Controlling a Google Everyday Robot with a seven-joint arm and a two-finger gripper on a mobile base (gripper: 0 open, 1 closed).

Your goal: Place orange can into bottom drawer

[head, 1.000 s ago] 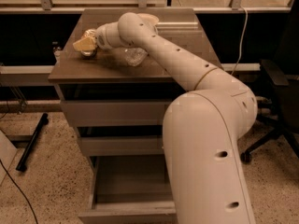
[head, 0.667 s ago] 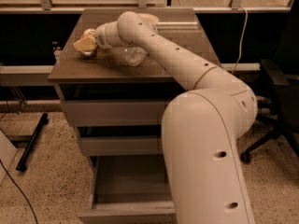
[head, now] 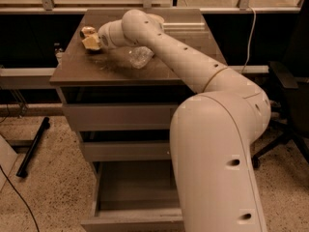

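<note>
The orange can (head: 88,31) sits at the far left of the grey-brown cabinet top (head: 106,71); only a small silvery-brown part of it shows. My gripper (head: 91,41) is low over the top, right at the can and touching or nearly touching it. My arm reaches across the cabinet top from the lower right. The bottom drawer (head: 111,197) is pulled out, with its grey floor in view. My arm's base hides the drawer's right part.
A clear crumpled plastic bottle (head: 140,57) lies on the cabinet top under my arm. The two upper drawers (head: 116,117) are closed. A black office chair (head: 289,105) stands at the right. A black stand (head: 31,146) lies on the floor at the left.
</note>
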